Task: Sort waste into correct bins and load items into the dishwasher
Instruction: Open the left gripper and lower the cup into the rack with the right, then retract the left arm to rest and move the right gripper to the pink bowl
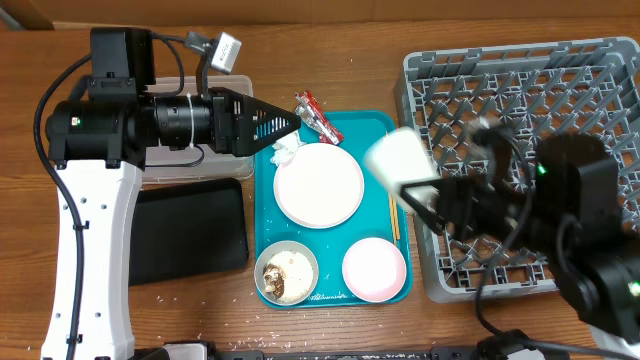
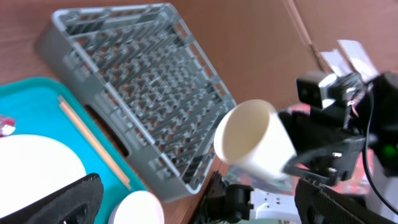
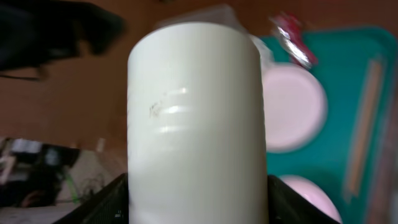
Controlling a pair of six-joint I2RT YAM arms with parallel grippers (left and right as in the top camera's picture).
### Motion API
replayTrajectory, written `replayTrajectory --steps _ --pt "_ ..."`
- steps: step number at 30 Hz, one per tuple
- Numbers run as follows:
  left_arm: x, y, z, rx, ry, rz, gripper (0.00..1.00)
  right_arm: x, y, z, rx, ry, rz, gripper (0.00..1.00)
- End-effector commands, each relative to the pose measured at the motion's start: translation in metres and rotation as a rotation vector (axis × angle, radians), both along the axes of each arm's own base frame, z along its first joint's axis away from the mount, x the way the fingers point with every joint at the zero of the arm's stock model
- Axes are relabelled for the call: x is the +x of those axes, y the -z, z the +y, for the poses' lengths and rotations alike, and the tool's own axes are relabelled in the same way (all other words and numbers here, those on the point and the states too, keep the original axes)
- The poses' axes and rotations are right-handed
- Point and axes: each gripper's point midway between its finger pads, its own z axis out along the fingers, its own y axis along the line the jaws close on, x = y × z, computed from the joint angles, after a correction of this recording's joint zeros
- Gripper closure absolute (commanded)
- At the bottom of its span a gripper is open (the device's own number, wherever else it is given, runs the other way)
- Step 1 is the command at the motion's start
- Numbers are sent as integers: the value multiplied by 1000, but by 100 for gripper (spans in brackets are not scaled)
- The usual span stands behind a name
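My right gripper [image 1: 418, 190] is clamped on the small white cup [image 1: 398, 157], which lies tilted on its side in the air over the gap between the teal tray [image 1: 375, 125] and the grey dish rack [image 1: 520, 70], touching neither. My left gripper [image 1: 285, 125] hangs with its jaws wide apart over the far left corner of the tray, just beside the red wrapper [image 1: 318, 117] and the white tissue [image 1: 285, 152]. The plate [image 1: 318, 186], the pink bowl [image 1: 373, 268], the crumb-filled bowl [image 1: 287, 272] and the chopsticks [image 1: 393, 215] lie on the tray.
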Motion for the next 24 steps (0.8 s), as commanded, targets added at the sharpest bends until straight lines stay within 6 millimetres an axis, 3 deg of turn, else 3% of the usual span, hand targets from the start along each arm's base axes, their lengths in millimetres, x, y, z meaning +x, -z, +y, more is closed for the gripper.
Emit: replayTrajectory --steps 1,5,8,17,24 --pt "4 11 6 53 -47 37 0 2 31 -63 -211 310 105 46" --pt "-2 15 2 70 -20 31 1 -30 76 -105 -399 486 377 46" --pt "-4 23 0 116 -25 44 3 -41 98 -124 -522 565 510 46" --pt "-14 66 -3 443 -94 82 17 -21 135 -125 -667 516 690 46" --pt "-33 50 9 610 -234 -26 16 -9 160 -113 -710 363 770 44"
